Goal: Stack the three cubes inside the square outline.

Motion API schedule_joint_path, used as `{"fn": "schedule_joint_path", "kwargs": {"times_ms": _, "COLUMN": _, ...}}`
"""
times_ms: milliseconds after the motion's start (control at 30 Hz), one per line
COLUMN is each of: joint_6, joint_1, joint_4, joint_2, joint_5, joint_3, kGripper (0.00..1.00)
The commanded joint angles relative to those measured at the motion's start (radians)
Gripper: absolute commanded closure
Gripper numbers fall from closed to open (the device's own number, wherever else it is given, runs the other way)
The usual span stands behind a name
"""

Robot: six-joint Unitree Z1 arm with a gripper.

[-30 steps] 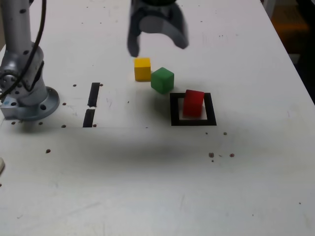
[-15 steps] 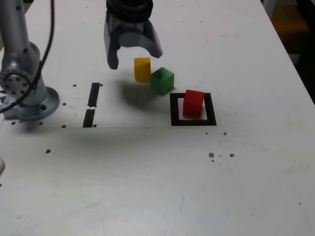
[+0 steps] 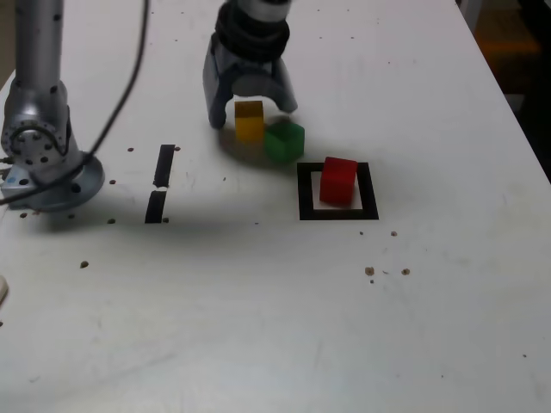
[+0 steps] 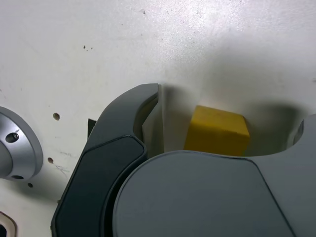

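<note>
The yellow cube rests on the white table between the two fingers of my gripper. The gripper is open and straddles the cube, and the wrist view shows a gap between the cube and one finger. The green cube sits just beside the yellow one, toward the exterior view's right, close under the other finger. The red cube stands alone inside the square outline, slightly turned.
The arm's metal base is bolted down at the exterior view's left. Two short black tape strips lie between the base and the cubes. Small dark specks dot the table.
The gripper has come down from above the table and is moving down over the yellow cube, still open. None of the cubes has moved.
</note>
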Motion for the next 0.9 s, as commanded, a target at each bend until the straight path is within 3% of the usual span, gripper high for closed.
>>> {"fn": "schedule_joint_path", "kwargs": {"times_ms": 0, "joint_6": 0.008, "joint_1": 0.002, "joint_4": 0.0, "joint_2": 0.011, "joint_5": -0.005, "joint_3": -0.007, "kGripper": 0.07}}
{"fn": "schedule_joint_path", "kwargs": {"times_ms": 100, "joint_6": 0.033, "joint_1": 0.004, "joint_4": -0.008, "joint_2": 0.022, "joint_5": -0.022, "joint_3": -0.01, "kGripper": 0.12}}
{"fn": "schedule_joint_path", "kwargs": {"times_ms": 200, "joint_6": 0.087, "joint_1": 0.009, "joint_4": -0.044, "joint_2": 0.022, "joint_5": -0.069, "joint_3": 0.003, "kGripper": 0.17}}
{"fn": "schedule_joint_path", "kwargs": {"times_ms": 300, "joint_6": 0.119, "joint_1": 0.019, "joint_4": -0.106, "joint_2": 0.018, "joint_5": -0.098, "joint_3": 0.023, "kGripper": 0.32}}
{"fn": "schedule_joint_path", "kwargs": {"times_ms": 433, "joint_6": 0.123, "joint_1": 0.028, "joint_4": -0.161, "joint_2": 0.014, "joint_5": -0.102, "joint_3": 0.041, "kGripper": 0.51}}
{"fn": "schedule_joint_path", "kwargs": {"times_ms": 633, "joint_6": 0.123, "joint_1": 0.038, "joint_4": -0.167, "joint_2": 0.0, "joint_5": -0.102, "joint_3": 0.046, "kGripper": 0.58}}
{"fn": "schedule_joint_path", "kwargs": {"times_ms": 867, "joint_6": 0.124, "joint_1": 0.047, "joint_4": -0.169, "joint_2": -0.037, "joint_5": -0.093, "joint_3": 0.04, "kGripper": 0.79}}
